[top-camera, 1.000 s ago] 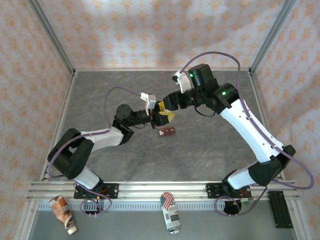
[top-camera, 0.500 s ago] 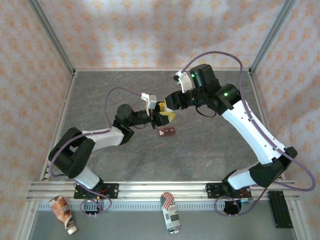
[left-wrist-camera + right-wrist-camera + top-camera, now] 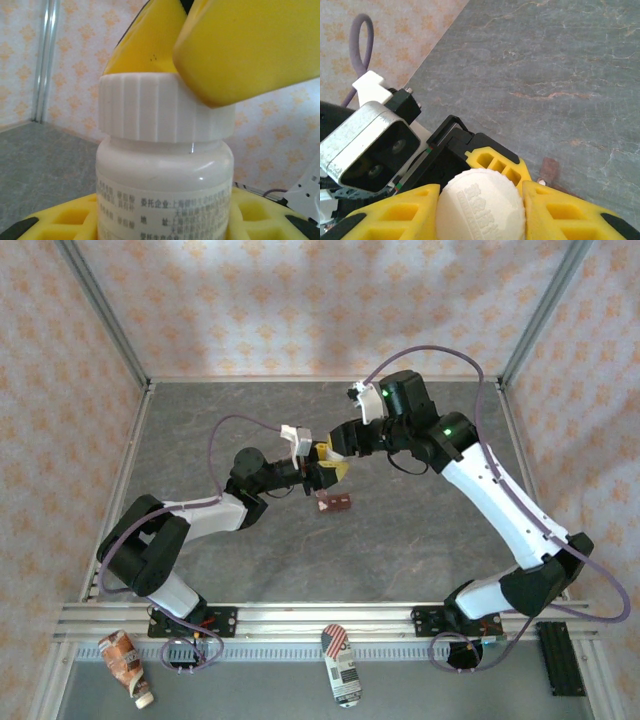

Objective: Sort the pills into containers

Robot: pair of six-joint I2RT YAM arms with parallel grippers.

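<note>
Grey marbled bench (image 3: 400,540) inside patterned walls (image 3: 300,300). Both arms reach to the middle: left tool (image 3: 318,478) grips the bottle (image 3: 165,175), right tool (image 3: 480,210) clamps its cap (image 3: 160,107) from above. Containers (image 3: 333,504) lie just nearer on the bench.

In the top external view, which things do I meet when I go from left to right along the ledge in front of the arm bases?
brown bottle lying on its side → flag-patterned bottle → flat black bar
</note>
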